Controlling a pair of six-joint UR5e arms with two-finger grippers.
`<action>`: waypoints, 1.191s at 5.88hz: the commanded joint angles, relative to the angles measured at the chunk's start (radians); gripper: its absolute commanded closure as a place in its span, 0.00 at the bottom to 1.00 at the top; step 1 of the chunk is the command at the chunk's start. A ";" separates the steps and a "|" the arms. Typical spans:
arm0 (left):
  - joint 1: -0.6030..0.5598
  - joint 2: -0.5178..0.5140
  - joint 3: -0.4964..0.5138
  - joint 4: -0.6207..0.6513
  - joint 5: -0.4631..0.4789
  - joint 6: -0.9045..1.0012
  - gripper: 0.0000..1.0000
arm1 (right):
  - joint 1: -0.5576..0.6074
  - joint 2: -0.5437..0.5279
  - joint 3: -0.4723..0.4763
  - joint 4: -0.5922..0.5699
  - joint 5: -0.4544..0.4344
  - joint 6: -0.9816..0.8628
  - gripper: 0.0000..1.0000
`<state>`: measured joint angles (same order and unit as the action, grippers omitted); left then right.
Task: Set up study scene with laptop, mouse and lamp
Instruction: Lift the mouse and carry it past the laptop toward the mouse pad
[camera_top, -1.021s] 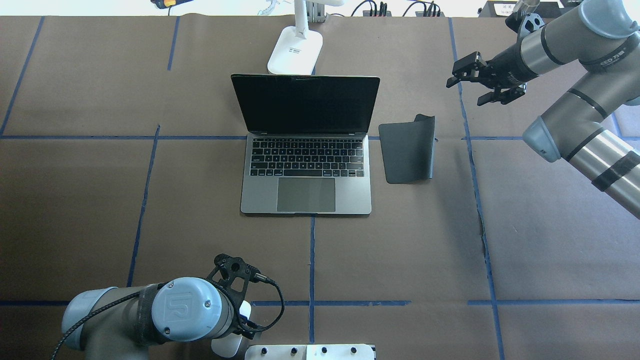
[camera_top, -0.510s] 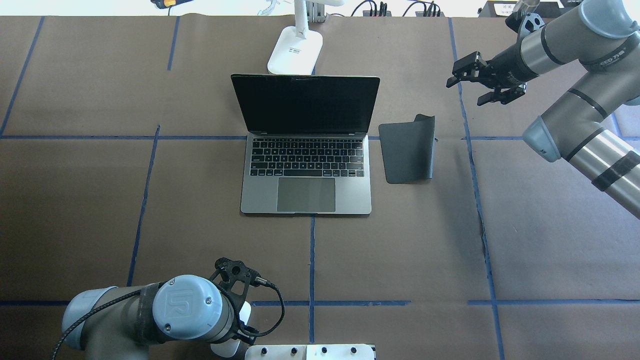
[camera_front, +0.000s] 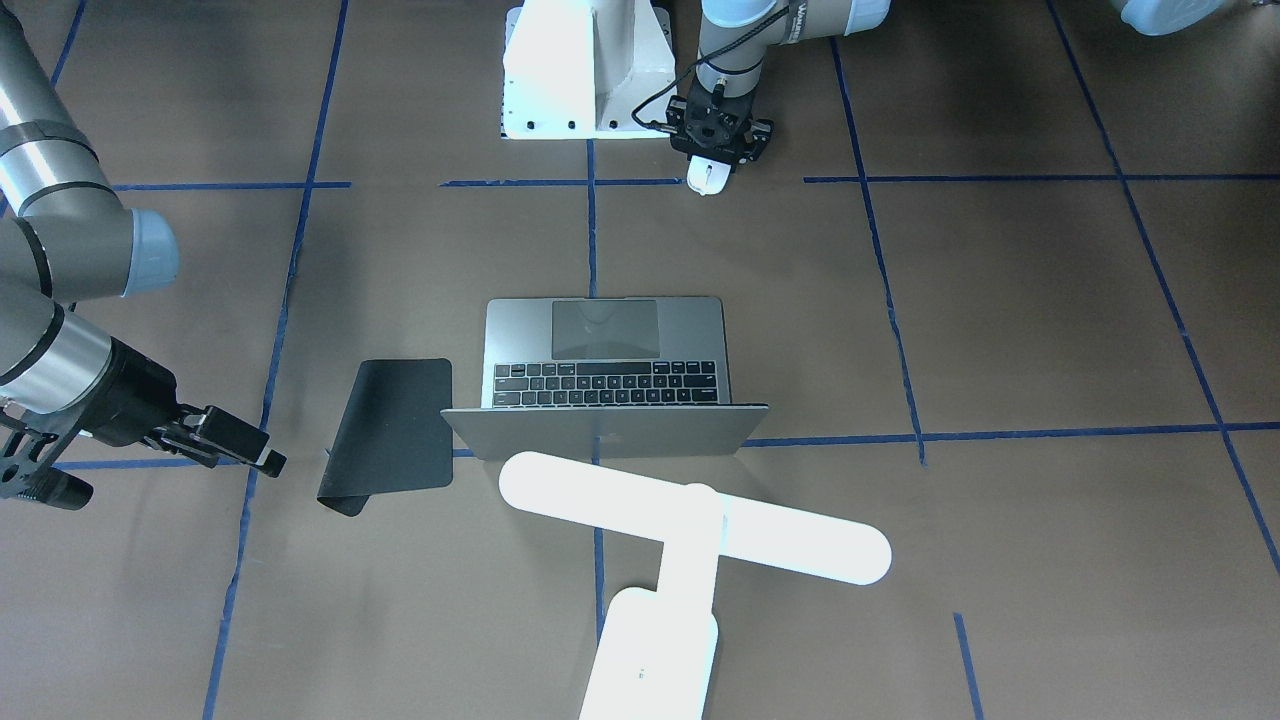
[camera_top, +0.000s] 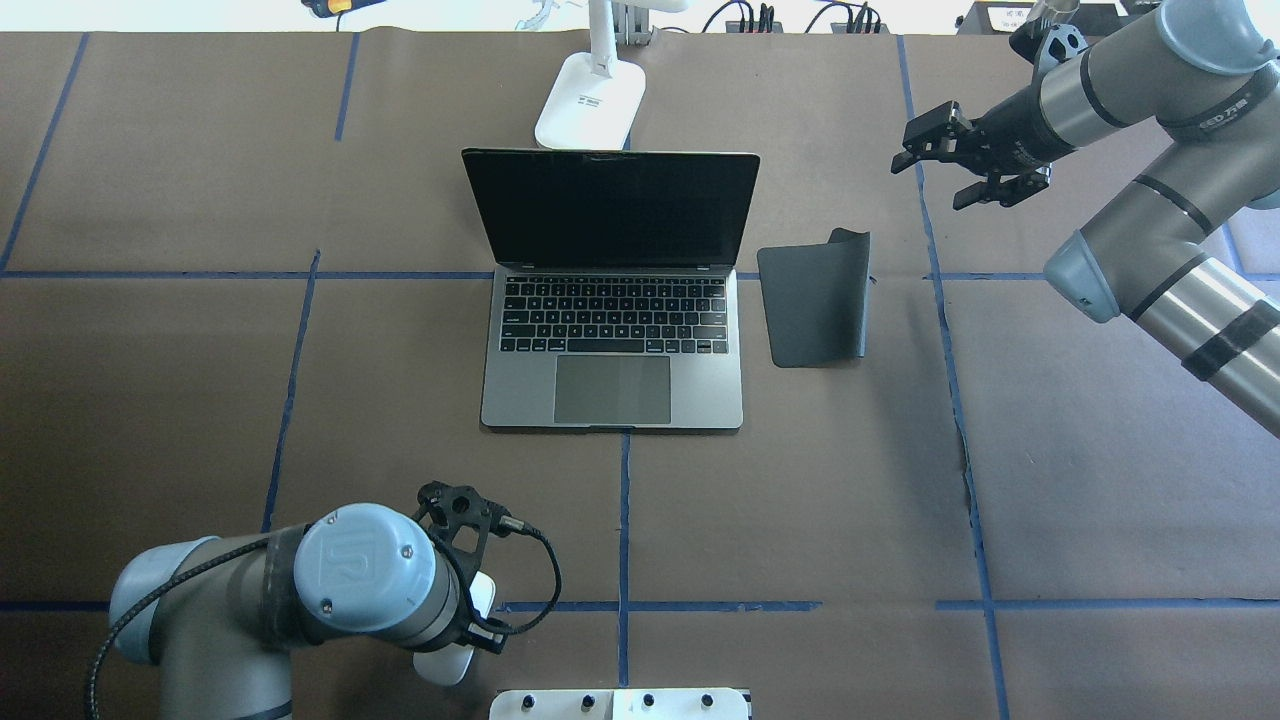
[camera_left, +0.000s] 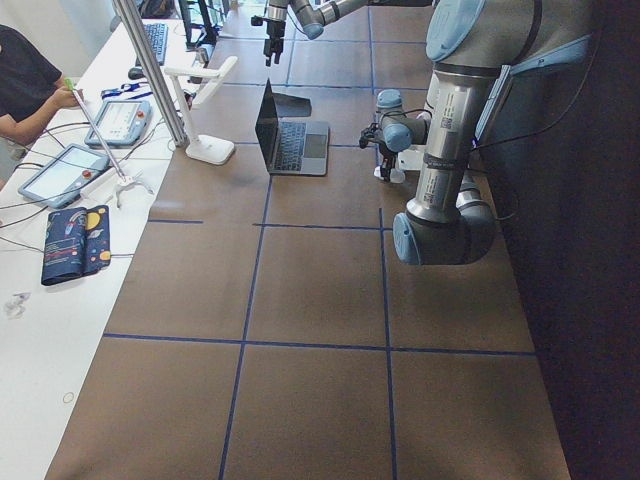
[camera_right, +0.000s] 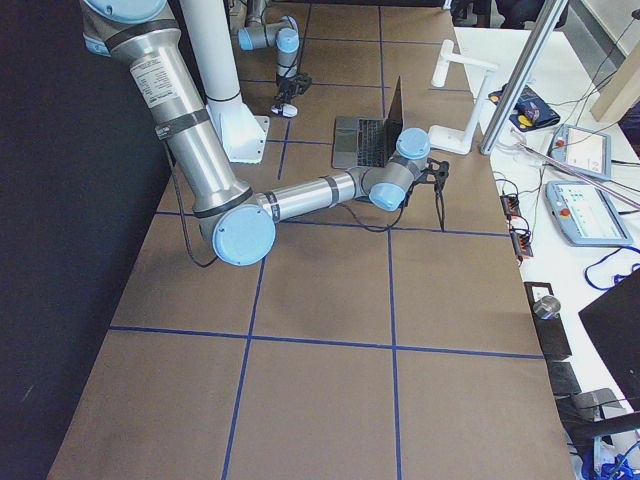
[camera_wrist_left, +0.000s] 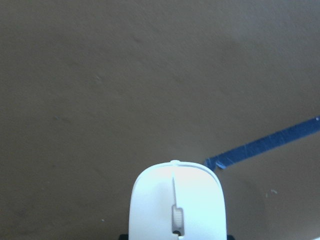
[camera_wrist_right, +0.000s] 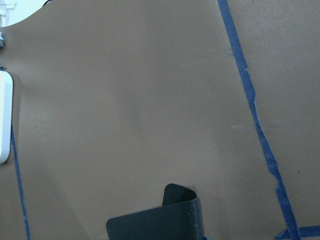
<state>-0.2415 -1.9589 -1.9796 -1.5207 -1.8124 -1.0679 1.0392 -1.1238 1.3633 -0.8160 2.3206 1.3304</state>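
The grey laptop (camera_top: 612, 340) (camera_front: 605, 370) stands open at the table's middle with a dark screen. Behind it is the white lamp, its base (camera_top: 590, 100) on the table and its bar head (camera_front: 690, 515) over the laptop's lid. The white mouse (camera_top: 455, 645) (camera_front: 706, 176) (camera_wrist_left: 175, 200) is held in my left gripper (camera_front: 712, 160), shut on it, close to the robot's base and just above the brown table cover. My right gripper (camera_top: 925, 185) (camera_front: 262, 455) hangs open and empty beyond the far right corner of the black mat.
A black mat (camera_top: 815, 305) (camera_front: 390, 425) lies right of the laptop with its far corner curled up. The white robot pedestal (camera_front: 585, 70) stands beside the left gripper. A person and tablets (camera_left: 60, 170) are at the far side bench.
My left arm has carried the mouse a little forward, away from the pedestal toward the laptop. The right gripper has barely shifted.
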 joint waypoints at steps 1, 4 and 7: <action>-0.076 -0.076 0.007 0.010 -0.002 0.003 0.90 | 0.002 0.002 0.000 0.000 0.000 0.001 0.00; -0.084 -0.287 0.159 -0.004 0.004 -0.010 0.97 | 0.013 0.001 0.000 0.000 0.006 0.001 0.00; -0.110 -0.493 0.398 -0.041 0.004 -0.055 1.00 | 0.038 -0.007 -0.006 -0.003 0.028 0.000 0.00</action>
<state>-0.3424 -2.3658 -1.6839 -1.5516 -1.8079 -1.0942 1.0724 -1.1288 1.3610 -0.8180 2.3467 1.3301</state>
